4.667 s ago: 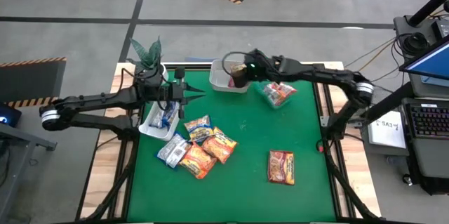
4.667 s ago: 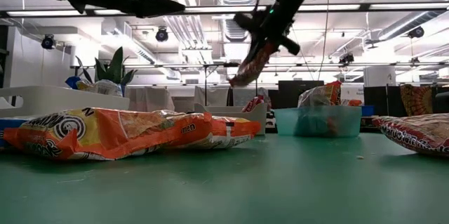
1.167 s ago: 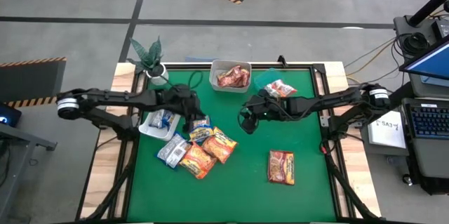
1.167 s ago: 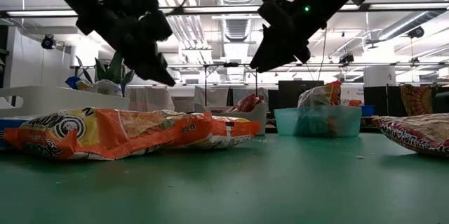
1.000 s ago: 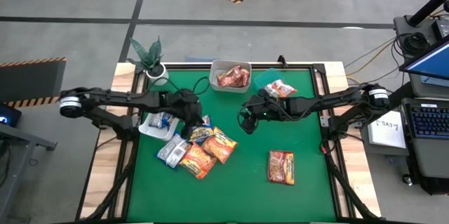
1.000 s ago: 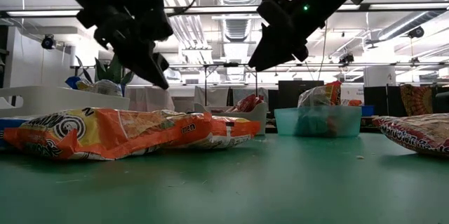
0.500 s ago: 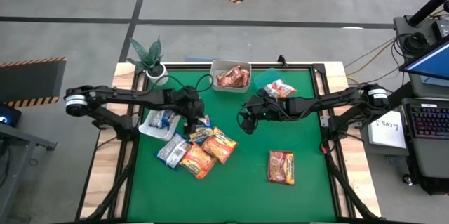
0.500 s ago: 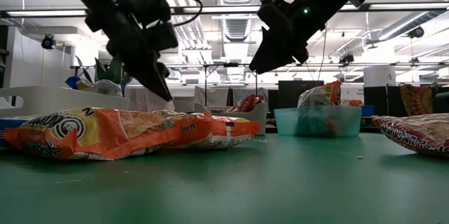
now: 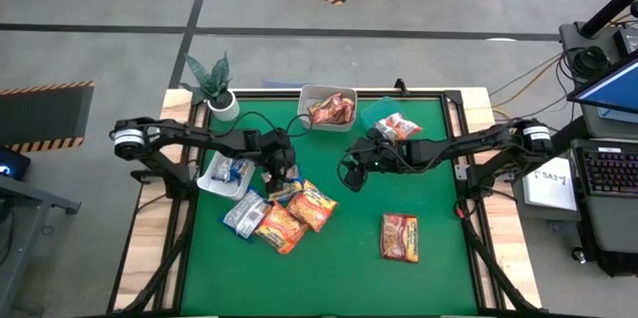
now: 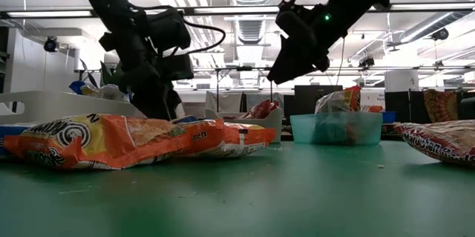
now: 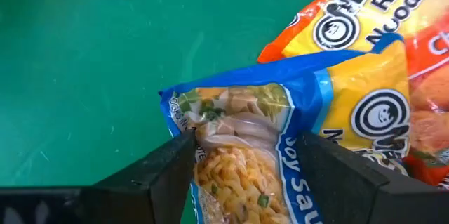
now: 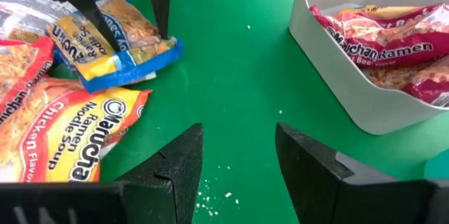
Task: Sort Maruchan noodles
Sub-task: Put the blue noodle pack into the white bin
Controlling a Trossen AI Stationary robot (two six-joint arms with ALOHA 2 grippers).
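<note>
the left gripper (image 11: 242,155) is down at the blue-and-white noodle packet (image 11: 280,140), jaws spread either side of it; contact apparently not made. this packet lies on the pile, at 12 o'clock of the orange packets (image 9: 299,213). the right gripper (image 12: 238,157) hovers mid-worktop, jaws released and empty.

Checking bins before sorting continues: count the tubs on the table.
3: the left white tub at the mat's left edge, the far white tub at the back edge, the teal tub just right of it. None seems hidden.

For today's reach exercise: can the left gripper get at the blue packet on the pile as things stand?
Probably yes. The left gripper is open with its fingers either side of the blue packet.
</note>
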